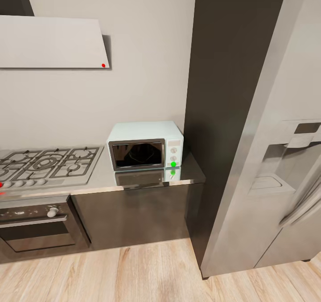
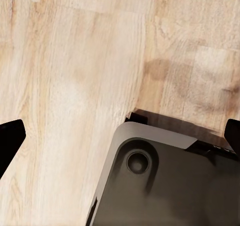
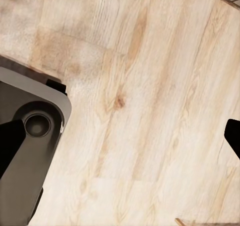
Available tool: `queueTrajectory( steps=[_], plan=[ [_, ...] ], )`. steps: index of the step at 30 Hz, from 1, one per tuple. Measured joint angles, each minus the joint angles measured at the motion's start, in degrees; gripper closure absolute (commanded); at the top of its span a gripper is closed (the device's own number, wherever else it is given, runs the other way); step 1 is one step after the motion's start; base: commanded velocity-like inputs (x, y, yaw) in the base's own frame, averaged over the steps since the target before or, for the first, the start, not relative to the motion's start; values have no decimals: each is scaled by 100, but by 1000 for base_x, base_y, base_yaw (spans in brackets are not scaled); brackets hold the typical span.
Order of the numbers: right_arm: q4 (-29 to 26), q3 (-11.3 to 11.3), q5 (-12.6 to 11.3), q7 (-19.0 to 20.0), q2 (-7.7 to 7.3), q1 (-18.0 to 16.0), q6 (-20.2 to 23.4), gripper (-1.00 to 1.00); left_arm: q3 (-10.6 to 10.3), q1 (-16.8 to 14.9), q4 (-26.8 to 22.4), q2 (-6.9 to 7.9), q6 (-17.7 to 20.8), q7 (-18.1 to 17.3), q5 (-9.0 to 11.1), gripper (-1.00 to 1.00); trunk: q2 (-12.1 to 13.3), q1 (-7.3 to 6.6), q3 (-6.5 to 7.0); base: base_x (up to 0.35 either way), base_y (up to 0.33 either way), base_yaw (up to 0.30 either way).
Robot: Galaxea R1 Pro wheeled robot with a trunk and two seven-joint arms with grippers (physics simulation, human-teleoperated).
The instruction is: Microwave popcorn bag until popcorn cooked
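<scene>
The boxy pale blue microwave (image 1: 146, 145) sits at the right end of the shiny grey countertop (image 1: 133, 179), door shut, dark glass, green light on. The gas hob (image 1: 47, 165) lies at the left end. Both the left gripper (image 2: 120, 136) and right gripper (image 3: 120, 136) hang with jaws wide over the wood floor (image 3: 150, 86).

Left hand (image 2: 120, 136) spread wide over wood floor (image 2: 75, 61) — grey robot base (image 2: 165, 186) below.
</scene>
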Motion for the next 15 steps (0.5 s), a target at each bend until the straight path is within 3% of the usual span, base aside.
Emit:
queueTrajectory(
  steps=[15],
  plan=[
    [0, 0, 0, 0, 0, 1, 0, -100, 0, 0, 0, 0, 0, 0, -1, -100, 0, 0, 0, 0, 0, 0]
  ],
)
